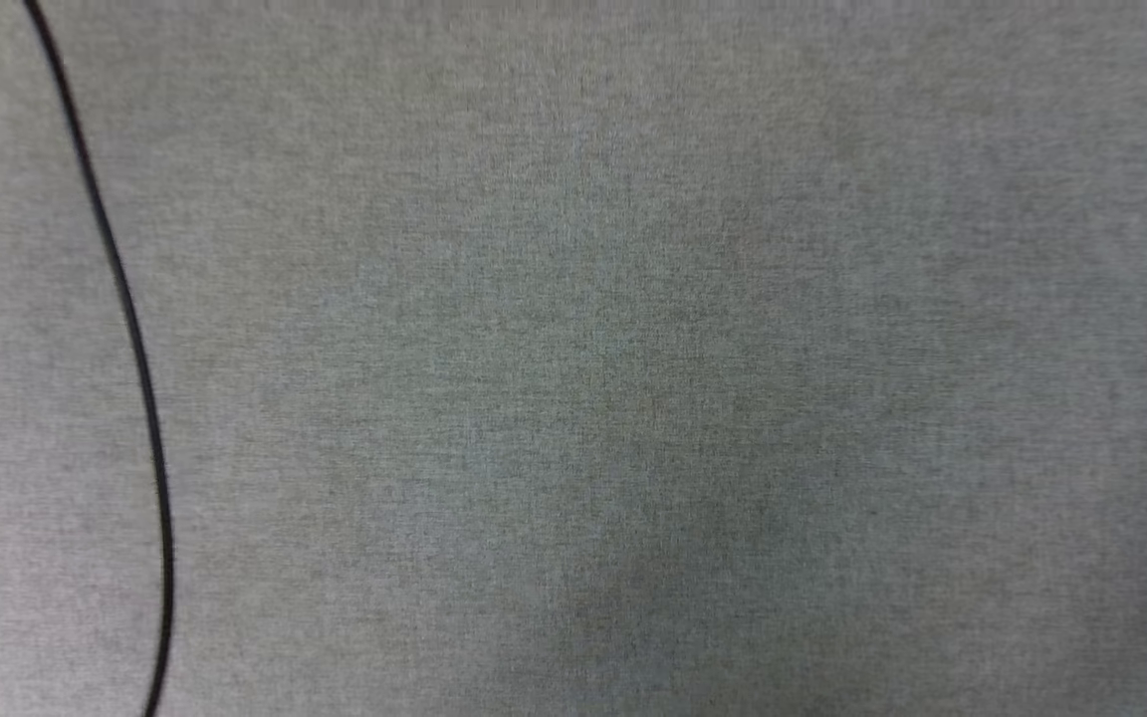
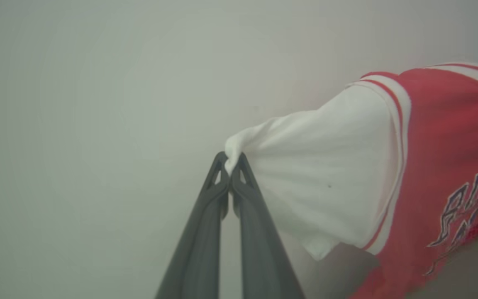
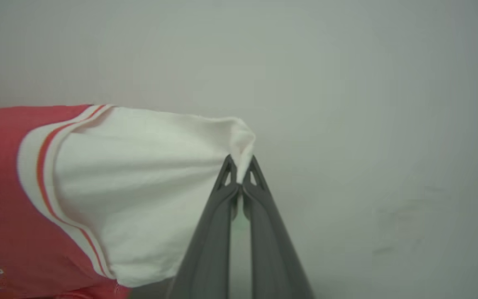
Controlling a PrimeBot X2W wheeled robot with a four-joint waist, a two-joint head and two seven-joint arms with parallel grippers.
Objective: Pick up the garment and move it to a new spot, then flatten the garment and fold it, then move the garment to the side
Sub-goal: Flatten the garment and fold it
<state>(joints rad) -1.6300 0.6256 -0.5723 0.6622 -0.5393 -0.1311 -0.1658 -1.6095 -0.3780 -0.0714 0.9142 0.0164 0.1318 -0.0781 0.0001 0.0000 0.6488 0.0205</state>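
Both pairs of jaws are pressed together, each clamped on a pinch of white sleeve cloth. In the left wrist view the left gripper rises from the bottom centre and bites the gathered tip of a white short sleeve at mid-frame. In the right wrist view the right gripper rises the same way and nips the corner of the other white sleeve, with a small fold of cloth standing up above the fingertips.

The head view looks down on a grey woven surface that runs from edge to edge. Behind the cloth in both wrist views is a pale grey background, too blurred to tell wall from tabletop.

The red jersey T-shirt takes the right side of the left wrist frame, its body running off the right and bottom edges. Its sleeve is drawn leftward to the fingers in taut creases. In the right wrist frame the shirt takes the left side, the red body cut by the left and bottom edges and the sleeve stretched rightward.

Red-and-white striped trim edges the seam where sleeve meets body. Navy white-outlined lettering slants up the right edge of the left wrist frame, cut off by it; a scrap of it sits in the lower left corner of the right wrist frame.

A thin black cable curves down the left side of the head frame, from top edge to bottom edge.
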